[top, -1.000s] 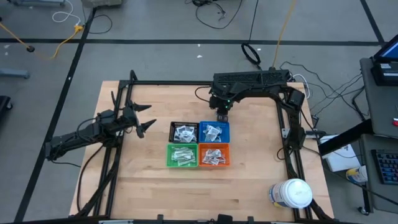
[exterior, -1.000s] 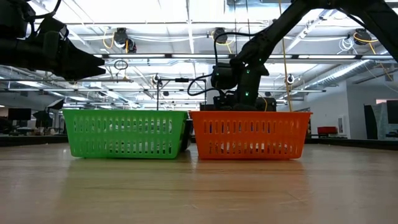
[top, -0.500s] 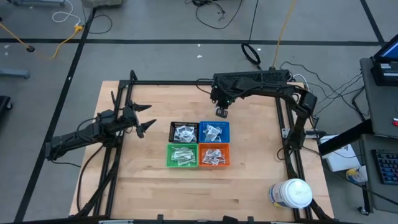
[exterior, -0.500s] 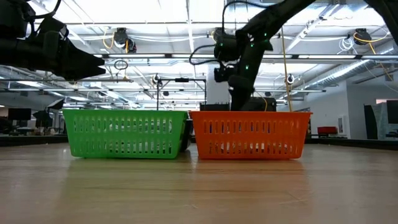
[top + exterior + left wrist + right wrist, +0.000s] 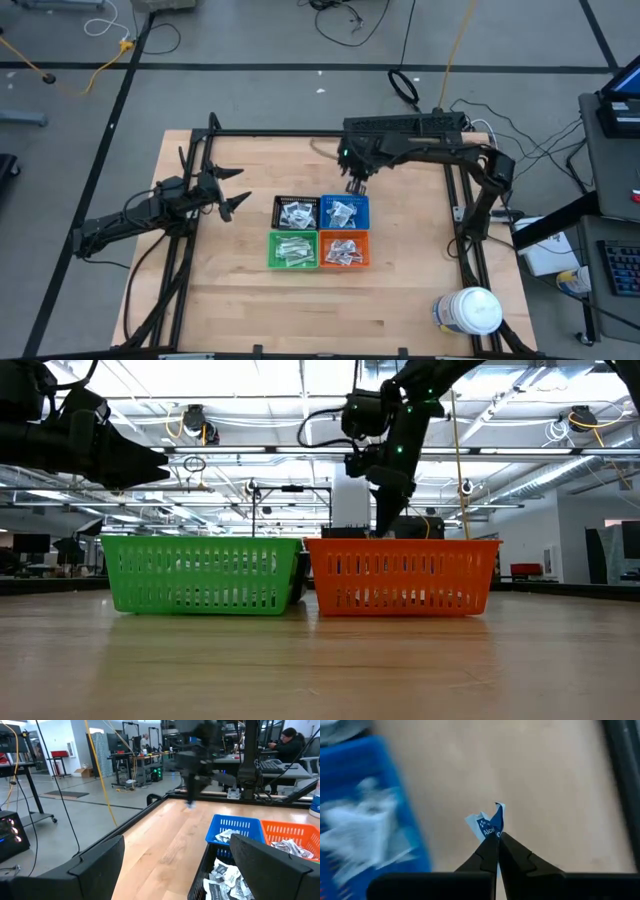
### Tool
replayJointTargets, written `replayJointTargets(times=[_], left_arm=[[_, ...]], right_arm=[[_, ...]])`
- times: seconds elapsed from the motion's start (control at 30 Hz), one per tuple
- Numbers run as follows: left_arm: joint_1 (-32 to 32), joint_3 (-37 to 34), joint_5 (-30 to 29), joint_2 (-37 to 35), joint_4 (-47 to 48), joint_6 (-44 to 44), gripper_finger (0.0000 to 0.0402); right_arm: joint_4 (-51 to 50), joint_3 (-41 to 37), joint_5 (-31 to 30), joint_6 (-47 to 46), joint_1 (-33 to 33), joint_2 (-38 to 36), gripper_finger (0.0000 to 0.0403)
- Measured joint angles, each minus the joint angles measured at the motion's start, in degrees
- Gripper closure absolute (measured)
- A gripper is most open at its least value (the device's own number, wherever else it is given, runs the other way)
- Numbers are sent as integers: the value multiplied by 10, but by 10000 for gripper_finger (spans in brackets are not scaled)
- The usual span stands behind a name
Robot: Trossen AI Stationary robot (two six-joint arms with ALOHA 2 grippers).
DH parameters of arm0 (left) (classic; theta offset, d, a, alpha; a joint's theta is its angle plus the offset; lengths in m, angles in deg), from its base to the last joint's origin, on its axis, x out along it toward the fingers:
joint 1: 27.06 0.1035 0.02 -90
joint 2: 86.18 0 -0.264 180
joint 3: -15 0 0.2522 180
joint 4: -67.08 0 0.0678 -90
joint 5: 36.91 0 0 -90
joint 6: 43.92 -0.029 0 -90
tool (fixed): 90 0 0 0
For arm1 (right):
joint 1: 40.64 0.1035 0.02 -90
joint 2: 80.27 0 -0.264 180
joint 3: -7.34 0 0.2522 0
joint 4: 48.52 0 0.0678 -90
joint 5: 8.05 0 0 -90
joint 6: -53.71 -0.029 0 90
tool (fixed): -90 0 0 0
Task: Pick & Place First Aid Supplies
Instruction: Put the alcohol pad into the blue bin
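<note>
1. Right gripper hangs above bare wood just past the far rim of the blue bin, its fingers clenched on one small packet.
2. Packet in that grip is white with a blue printed patch; it sticks out crumpled beyond the fingertips, clear of the table underneath. In the low view the same gripper points down behind the orange bin; the packet itself is too small to make out there.
3. Blue bin sits just beside the right gripper on its near side and holds a loose heap of white packets.
4. Black bin, green bin and orange bin complete the square of four touching bins, each with its own pile of wrapped supplies; green and orange lie farthest from the right gripper.
5. Left gripper waits well apart from the bins, off the black bin's outer side, fingers spread wide and empty.
6. White jar lies near the table's front corner, far from both grippers.
7. Person sits at a desk in the room beyond the table.
</note>
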State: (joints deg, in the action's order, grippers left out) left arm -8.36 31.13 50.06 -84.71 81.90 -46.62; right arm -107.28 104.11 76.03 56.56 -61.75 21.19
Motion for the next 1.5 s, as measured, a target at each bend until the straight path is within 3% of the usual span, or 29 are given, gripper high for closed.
replayJointTargets(times=[0.53,0.87,1.33,1.5], left_arm=[[0,0,0,0,0,0,36],[0,0,0,0,0,0,36],[0,0,0,0,0,0,36],[0,0,0,0,0,0,36]], right_arm=[[0,-1,16,-13,164,-26,399],[26,-6,15,-26,171,-27,399],[191,-127,13,-22,178,-27,397],[203,-149,14,-44,182,-26,354]])
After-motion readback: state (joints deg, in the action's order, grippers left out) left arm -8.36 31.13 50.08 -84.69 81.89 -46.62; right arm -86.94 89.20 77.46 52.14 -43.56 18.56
